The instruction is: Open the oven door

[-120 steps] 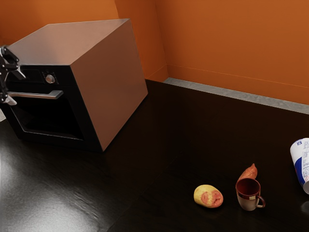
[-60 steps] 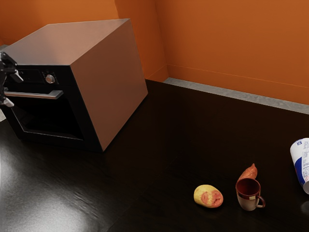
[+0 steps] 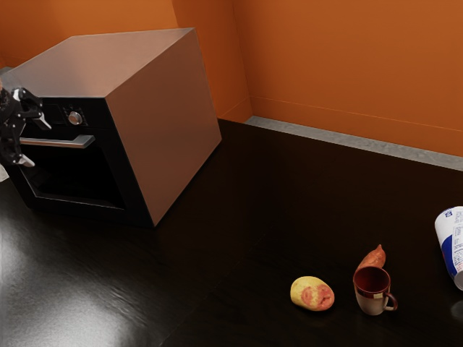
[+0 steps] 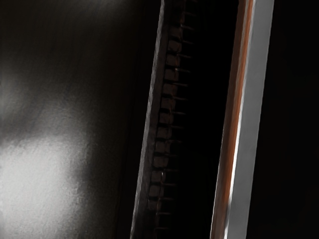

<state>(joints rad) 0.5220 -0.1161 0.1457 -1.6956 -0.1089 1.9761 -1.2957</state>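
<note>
Nearest, well apart from the oven, are the mug, mottled fruit, orange tuber and blue-and-white container, its label print too small to read. At the oven's front, the gripper is positioned near the handle of the closed oven door, fingers spread one above the other; beyond the oven stands the orange wall
</note>
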